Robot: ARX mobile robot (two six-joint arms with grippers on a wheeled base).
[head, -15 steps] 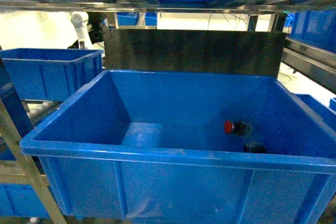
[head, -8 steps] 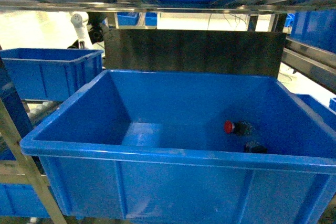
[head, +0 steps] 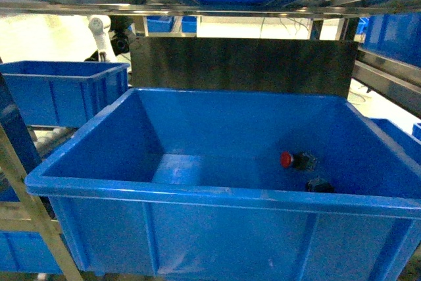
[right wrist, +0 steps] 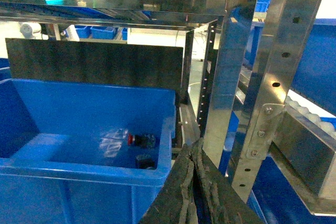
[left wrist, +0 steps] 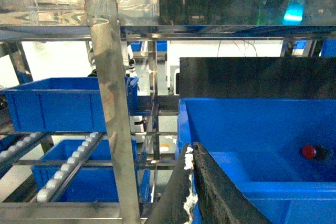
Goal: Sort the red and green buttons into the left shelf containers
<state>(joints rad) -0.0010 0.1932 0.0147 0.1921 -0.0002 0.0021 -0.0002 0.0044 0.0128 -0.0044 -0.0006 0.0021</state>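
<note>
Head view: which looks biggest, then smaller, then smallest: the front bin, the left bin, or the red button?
1. Front bin, biggest, though nearest the camera.
2. Left bin, farther away and partly cut off.
3. Red button, tiny.

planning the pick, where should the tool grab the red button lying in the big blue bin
Grip the dark body behind the cap of the red button, coming straight down from above. It lies on its side on the floor of the big blue bin, cap facing left, so the round glossy cap would likely slip; the high walls block a side approach.

One red button, one dark button, several blue bins in head view
</note>
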